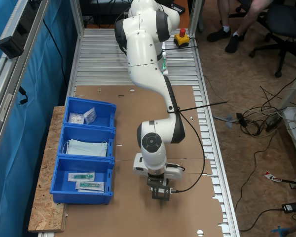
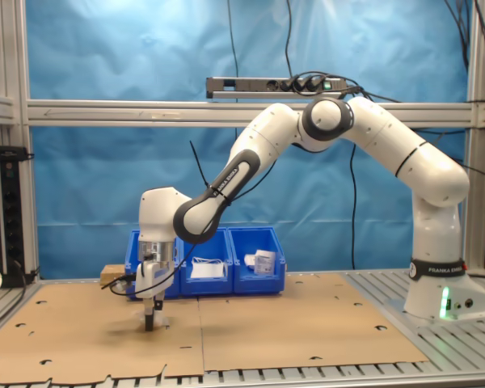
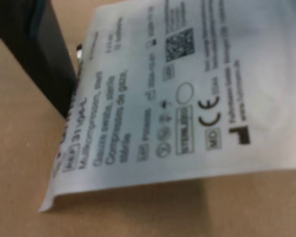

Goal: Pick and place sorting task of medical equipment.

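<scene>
Hand [image 1: 160, 193] lowered to the cardboard-covered table [image 1: 138, 212] at lower centre of the first exterior view — by the wrist view, over the white packet [image 3: 187, 98] — blue bins [image 1: 86, 155] well apart.

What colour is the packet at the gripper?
White with grey-black print, clearest in the wrist view: the flat sealed packet.

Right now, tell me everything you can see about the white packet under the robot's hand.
The white packet is flat, sealed and paper-like, printed with grey text and symbols. In the wrist view it lies on the brown cardboard, its near edge lifted slightly and casting a shadow, with a dark finger against one side. In the second exterior view the hand stands low over the cardboard. Whether the packet is clamped cannot be told.
</scene>
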Available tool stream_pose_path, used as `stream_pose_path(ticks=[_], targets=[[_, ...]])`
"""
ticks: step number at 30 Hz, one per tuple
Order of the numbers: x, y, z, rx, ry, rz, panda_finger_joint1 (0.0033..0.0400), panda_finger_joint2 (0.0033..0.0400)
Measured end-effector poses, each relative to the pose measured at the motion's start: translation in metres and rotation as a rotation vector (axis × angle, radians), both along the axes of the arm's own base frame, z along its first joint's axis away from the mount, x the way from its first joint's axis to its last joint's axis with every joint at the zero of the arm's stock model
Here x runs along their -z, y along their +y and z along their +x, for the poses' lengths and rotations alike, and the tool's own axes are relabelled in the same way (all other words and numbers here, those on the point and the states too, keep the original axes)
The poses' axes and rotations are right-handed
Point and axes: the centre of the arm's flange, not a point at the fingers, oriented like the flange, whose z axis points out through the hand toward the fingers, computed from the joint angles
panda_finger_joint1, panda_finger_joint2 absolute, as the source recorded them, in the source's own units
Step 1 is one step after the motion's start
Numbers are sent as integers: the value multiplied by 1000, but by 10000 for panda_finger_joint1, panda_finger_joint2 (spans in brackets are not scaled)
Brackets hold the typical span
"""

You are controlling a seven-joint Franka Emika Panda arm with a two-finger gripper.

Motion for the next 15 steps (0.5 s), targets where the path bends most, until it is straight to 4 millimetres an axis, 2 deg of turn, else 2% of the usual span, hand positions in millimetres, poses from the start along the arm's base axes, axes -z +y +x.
stream_pose_path(ticks=[2, 3, 4, 5, 12, 13, 15], targets=[[0, 0, 0, 0, 0, 0, 400, 400], [0, 0, 0, 0, 1, 0, 351, 351], [1, 0, 0, 0, 1, 0, 351, 351], [1, 0, 0, 0, 1, 0, 265, 265], [2, -1, 0, 1, 2, 0, 265, 265], [2, -1, 0, 1, 2, 0, 93, 93], [2, -1, 0, 1, 2, 0, 93, 93]])
